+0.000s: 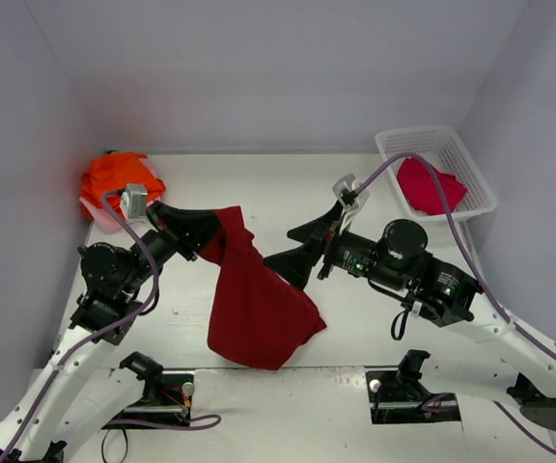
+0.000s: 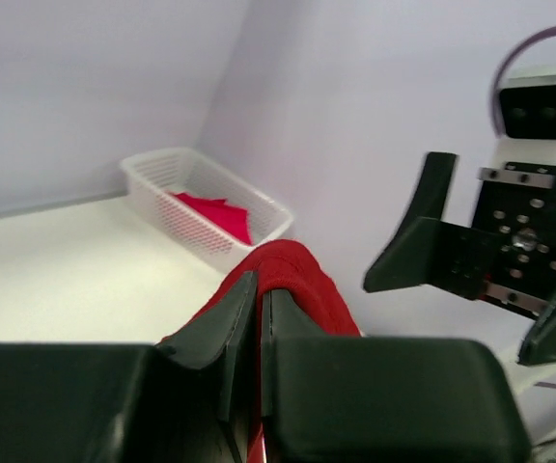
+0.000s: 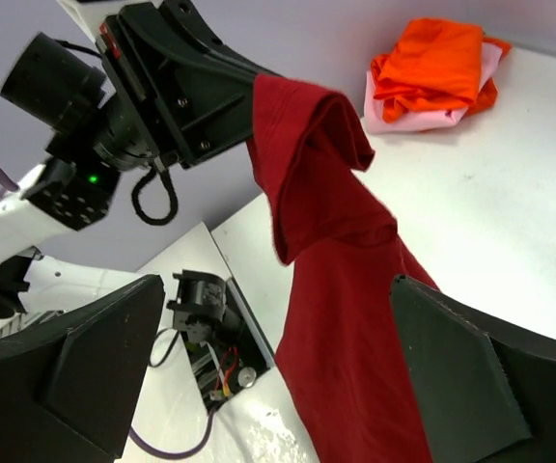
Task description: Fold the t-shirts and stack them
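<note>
Light is bright, even and diffuse, and the walls take a faint lilac cast. In the top view the red shirt (image 1: 256, 309) throws only a thin, soft shadow on the table (image 1: 346, 338) below the left gripper (image 1: 215, 231). The left wrist view is soft overall: its own fingers (image 2: 210, 338) are dark and blurred, and the basket (image 2: 201, 207) beyond them is hazy. The right wrist view is sharper, though the table past its fingers nearly washes out to white.
</note>
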